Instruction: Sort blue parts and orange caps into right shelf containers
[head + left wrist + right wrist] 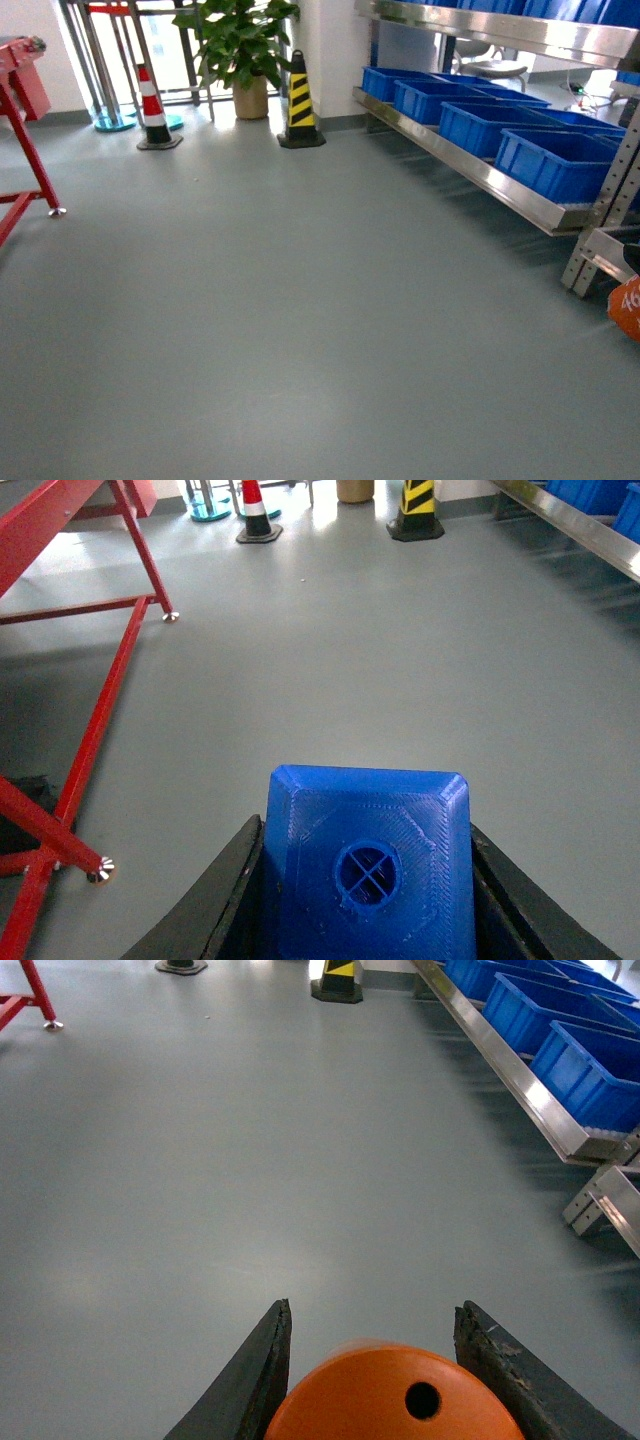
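Off to the right, along the low shelf, the blue crates (555,160) sit open-topped, ahead and right of both arms. The left gripper (365,900) is clamped on a blue part (370,865), its dimpled face toward the camera; the right gripper (375,1380) holds an orange cap (395,1395). I'd judge the right arm nearer the crates, with bare floor (300,300) between.
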Tool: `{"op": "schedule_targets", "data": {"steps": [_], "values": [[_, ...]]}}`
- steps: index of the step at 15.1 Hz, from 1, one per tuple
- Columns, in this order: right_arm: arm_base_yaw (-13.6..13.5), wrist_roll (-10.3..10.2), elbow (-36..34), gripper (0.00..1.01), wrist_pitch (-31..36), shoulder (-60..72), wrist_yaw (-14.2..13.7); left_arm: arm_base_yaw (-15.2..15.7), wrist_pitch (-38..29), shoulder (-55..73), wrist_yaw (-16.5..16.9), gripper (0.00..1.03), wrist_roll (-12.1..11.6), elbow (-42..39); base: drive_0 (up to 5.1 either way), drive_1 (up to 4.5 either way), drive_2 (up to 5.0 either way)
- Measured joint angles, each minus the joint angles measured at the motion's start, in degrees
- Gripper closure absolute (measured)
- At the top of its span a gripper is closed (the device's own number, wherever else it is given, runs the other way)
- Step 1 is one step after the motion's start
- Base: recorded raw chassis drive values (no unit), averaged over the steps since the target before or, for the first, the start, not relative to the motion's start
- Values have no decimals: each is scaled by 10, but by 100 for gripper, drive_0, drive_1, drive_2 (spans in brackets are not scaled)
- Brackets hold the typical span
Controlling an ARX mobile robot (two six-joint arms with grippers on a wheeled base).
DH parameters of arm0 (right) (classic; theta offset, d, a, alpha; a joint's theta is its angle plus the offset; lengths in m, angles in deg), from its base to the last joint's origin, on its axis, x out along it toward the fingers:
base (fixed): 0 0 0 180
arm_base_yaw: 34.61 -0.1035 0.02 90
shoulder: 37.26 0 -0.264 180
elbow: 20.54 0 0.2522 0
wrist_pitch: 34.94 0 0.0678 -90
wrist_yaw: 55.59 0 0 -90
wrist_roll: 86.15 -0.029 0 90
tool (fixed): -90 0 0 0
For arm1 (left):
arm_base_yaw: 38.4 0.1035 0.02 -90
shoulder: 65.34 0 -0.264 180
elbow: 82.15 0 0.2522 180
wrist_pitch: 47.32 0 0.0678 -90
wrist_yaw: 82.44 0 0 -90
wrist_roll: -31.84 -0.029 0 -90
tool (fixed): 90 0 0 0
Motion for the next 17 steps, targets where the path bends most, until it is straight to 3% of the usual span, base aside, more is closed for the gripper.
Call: {"op": "schedule_targets", "data": {"steps": [17], "values": [[0,0,0,59,0,0,0,0,0,0,0,58,0,0,-159,-159,-159]]}}
